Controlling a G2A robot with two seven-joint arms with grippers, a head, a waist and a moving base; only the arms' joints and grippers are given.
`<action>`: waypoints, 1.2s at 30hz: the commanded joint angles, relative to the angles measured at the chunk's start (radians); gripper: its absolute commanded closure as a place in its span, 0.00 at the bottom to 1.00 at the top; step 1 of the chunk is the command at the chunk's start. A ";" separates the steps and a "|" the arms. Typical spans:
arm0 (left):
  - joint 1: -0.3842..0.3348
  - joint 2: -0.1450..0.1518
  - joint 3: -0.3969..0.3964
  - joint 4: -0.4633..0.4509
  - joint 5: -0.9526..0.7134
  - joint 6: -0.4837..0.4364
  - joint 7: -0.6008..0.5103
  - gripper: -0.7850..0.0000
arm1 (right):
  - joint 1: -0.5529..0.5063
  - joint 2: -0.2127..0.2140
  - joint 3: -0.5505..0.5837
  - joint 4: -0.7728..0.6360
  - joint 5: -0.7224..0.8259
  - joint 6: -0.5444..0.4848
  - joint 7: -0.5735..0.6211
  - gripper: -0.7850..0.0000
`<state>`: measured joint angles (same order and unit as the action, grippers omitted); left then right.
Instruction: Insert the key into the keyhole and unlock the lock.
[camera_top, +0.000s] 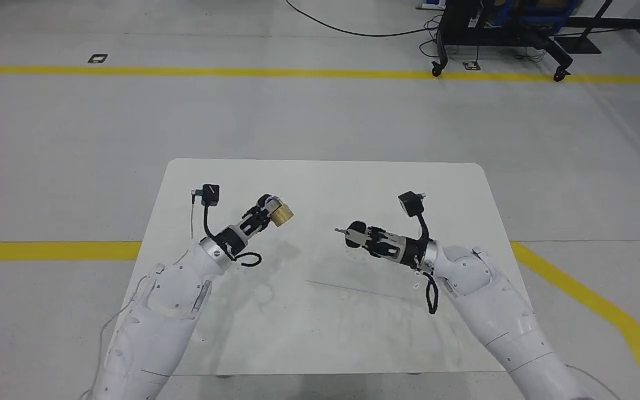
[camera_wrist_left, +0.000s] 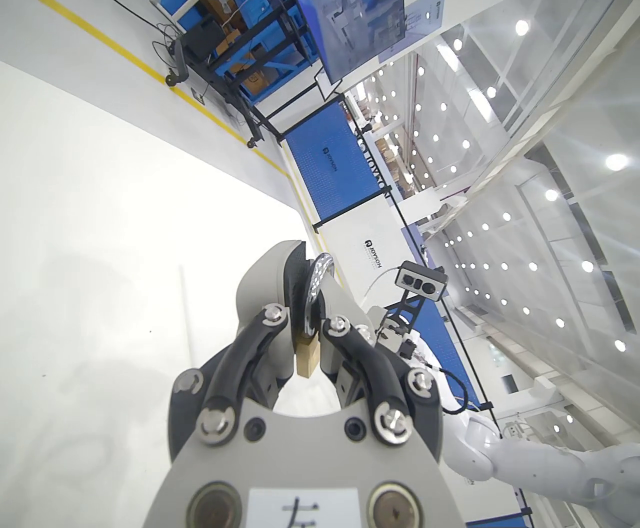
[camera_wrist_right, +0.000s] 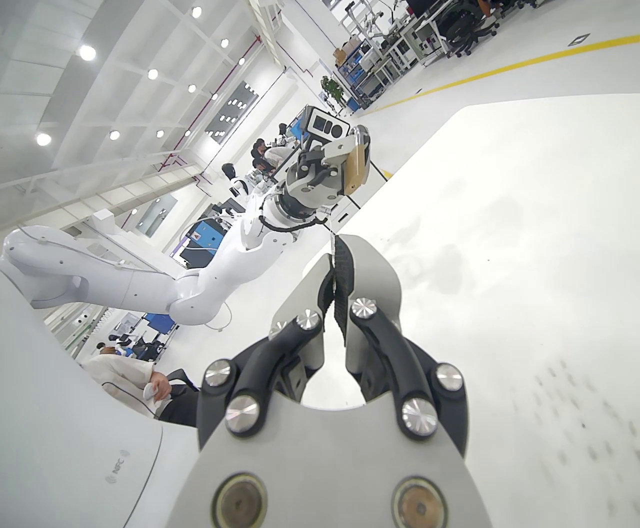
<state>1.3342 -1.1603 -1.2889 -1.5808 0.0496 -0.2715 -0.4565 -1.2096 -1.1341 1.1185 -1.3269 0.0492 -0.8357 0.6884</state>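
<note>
Bench (camera_top: 320, 320): white top. Both arms are over it, one toward each side, with their grippers facing each other across the middle.

Padlock (camera_top: 282, 211): brass body with a bright metal shackle. It is held clear of the bench over the left half, at the tip of the left gripper (camera_top: 272, 212).

Left fingers (camera_wrist_left: 265, 280): drawn in narrow and holding the padlock. In the left wrist view the shackle is pinched between the pads and the brass body shows through the gap between the fingers. Part of the shackle is covered by the pads.

Keyhole: cannot be made out. The top view is too small to show it. The right wrist view shows the padlock from the side, partly behind a finger of the left gripper.

Key (camera_wrist_right: 332, 245): a thin metal sliver, apparently the blade, sticks out just past the tips of the right gripper (camera_wrist_right: 340, 250). The head of the key is hidden between the pads. In the top view it is only a small grey point aimed toward the padlock.

Right fingers (camera_wrist_right: 370, 270): pressed together on the key, with no gap visible between the ribbed pads.

Key and padlock: apart, not touching, with a stretch of bare bench between them. From these views it cannot be told whether the blade is in line with the padlock.

Surroundings: grey floor with yellow lines around the bench, and a wheeled rack at the far edge of the top view.
</note>
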 joint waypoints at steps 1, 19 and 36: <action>0.000 0.000 0.000 0.000 -0.002 0.000 0.000 1.00 | 0.000 0.000 0.000 0.000 0.000 0.000 0.000 1.00; -0.177 -0.031 0.093 0.223 -0.537 0.356 -0.331 1.00 | -0.054 -0.019 -0.059 -0.034 0.249 0.068 -0.060 1.00; -0.216 -0.053 0.149 0.228 -0.627 0.509 -0.236 1.00 | -0.085 -0.021 -0.079 -0.183 0.080 0.436 -0.182 1.00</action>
<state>1.1359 -1.2086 -1.1510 -1.3613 -0.5643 0.2161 -0.7101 -1.2851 -1.1571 1.0343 -1.4752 0.1754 -0.4691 0.5369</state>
